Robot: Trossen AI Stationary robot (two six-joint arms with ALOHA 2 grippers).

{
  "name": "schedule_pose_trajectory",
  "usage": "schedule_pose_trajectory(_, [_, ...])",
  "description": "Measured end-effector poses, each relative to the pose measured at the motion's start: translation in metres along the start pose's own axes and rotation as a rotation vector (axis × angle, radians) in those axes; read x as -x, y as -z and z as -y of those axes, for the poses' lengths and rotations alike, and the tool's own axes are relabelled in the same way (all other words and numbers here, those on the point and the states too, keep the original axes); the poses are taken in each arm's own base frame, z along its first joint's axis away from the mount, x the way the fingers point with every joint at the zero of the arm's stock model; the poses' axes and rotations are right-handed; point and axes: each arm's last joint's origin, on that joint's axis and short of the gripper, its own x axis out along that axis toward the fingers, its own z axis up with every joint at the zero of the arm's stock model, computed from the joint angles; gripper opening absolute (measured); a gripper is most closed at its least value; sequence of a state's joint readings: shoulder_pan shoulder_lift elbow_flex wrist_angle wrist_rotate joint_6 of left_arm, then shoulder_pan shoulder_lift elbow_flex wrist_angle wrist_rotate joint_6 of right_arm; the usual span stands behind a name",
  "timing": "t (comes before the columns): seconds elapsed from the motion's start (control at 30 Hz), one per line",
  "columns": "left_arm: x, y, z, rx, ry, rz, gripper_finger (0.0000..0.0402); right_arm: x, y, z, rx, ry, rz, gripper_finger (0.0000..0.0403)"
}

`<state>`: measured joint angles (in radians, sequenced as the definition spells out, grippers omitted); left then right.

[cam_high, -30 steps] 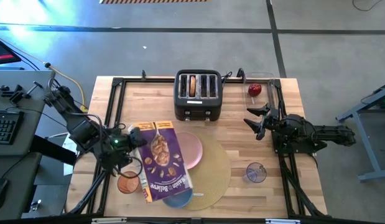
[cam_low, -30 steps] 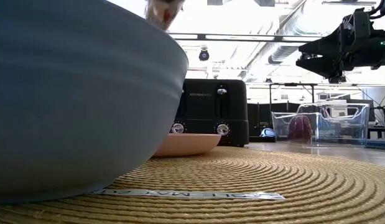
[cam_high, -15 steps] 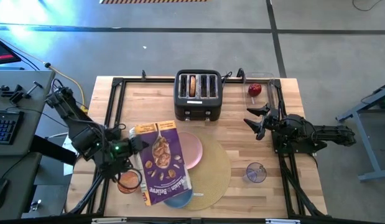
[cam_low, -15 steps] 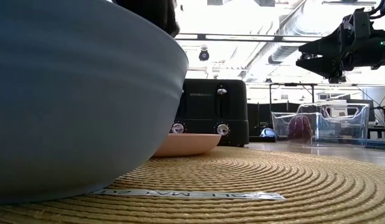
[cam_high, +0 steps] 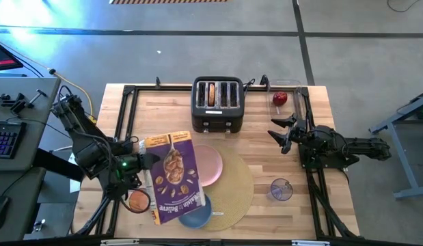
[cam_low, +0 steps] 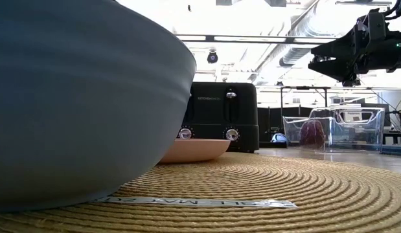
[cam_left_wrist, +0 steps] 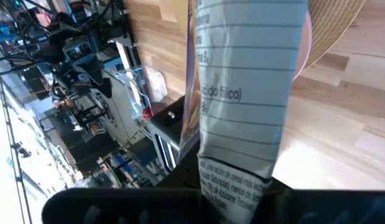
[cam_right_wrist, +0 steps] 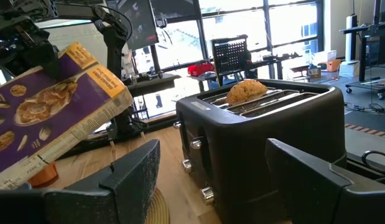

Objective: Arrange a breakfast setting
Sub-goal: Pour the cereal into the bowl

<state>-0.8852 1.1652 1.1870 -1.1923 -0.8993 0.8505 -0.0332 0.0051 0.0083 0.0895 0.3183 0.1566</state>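
Note:
My left gripper [cam_high: 144, 162] is shut on the tall purple cereal box [cam_high: 172, 178], which hangs tilted, front face up, over the blue bowl [cam_high: 199, 214] and the pink plate [cam_high: 212, 164]. Bowl and plate rest on the round tan placemat [cam_high: 235, 186]. The orange cup [cam_high: 137, 201] stands left of the box, near the table's near edge. A bagel [cam_high: 211, 93] sticks up from a slot of the black toaster [cam_high: 218, 104]. The red apple [cam_high: 280, 99] lies in a clear bin. The clear glass [cam_high: 281, 189] stands right of the placemat. My right gripper [cam_high: 282, 134] waits open at the right. My left gripper pinches the cereal box at its left long edge, on the narrow printed side panel [cam_left_wrist: 232, 180], with the fingers coming from the table's left and slanting down. The box is lifted clear of the table and tilted, and its length runs from the far side toward the near side.
The toaster [cam_right_wrist: 260, 134] stands at the far middle of the table, right in front of my right gripper [cam_right_wrist: 212, 149]. The clear bin [cam_low: 336, 129] sits at the far right corner. Bare wood lies between the placemat and the right arm.
My left gripper has rolled almost in place with the cereal box. The box stays lifted. Its end, which showed above the bowl in the low view, has gone out of that view.

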Motion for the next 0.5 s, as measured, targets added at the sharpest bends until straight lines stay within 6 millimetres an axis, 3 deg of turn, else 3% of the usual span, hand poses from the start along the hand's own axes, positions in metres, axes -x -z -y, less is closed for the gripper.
schedule_pose_trajectory(0.5, [0.0001,-0.0003,-0.0014,-0.118,-0.024,-0.016,0.0005,0.0,0.0,0.0,0.0,0.0,0.0,0.0284])
